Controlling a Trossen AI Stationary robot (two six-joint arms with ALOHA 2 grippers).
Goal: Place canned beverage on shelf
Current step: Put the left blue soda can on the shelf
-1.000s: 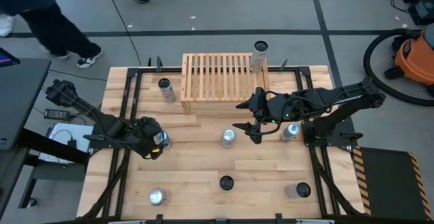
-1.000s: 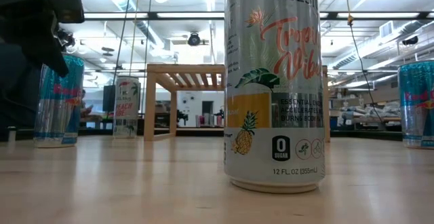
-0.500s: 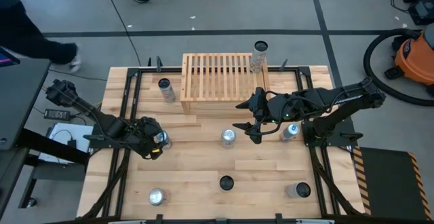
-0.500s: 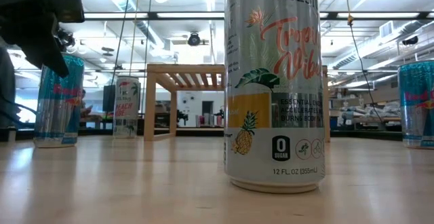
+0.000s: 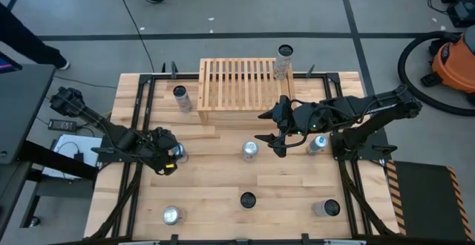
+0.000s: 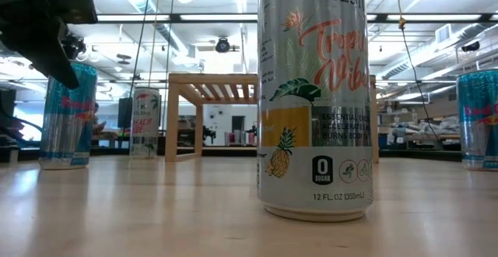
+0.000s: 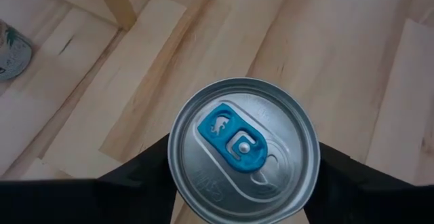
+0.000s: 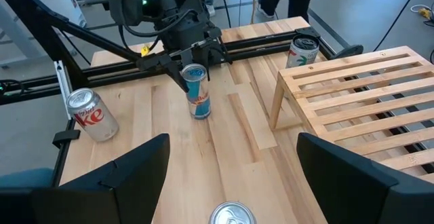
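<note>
Table: pale wood planks, smooth with visible grain, framed by black metal rails.

Near edge, high view: three upright cans in a row, a silver-topped can toward the left corner, a dark-topped can at the middle, a grey-topped can toward the right corner. In the low view the middle one stands closest, glossy white aluminium printed with a pineapple and tropical leaves.

Mid-table, left side: left gripper has its jaws closed on a slim blue-and-silver can; brushed silver lid with a blue pull tab, dark fingers pressed to both sides of the can. It stands upright on the planks.

Mid-table, centre: a silver-lidded can stands just beside the right gripper, whose jaws stand wide and hold nothing. Another can sits on the near side of that arm, in plain view.

Far edge: light natural-wood shelf, thin parallel slats on top, open sides on legs. A dark-topped can stands on the table near its left side; a patterned can stands at its far right corner, whether on the slats or beside them I cannot tell.

Room: grey floor with dark seam lines, an orange shop vacuum with black hose to the right, a person's leg at far left.
</note>
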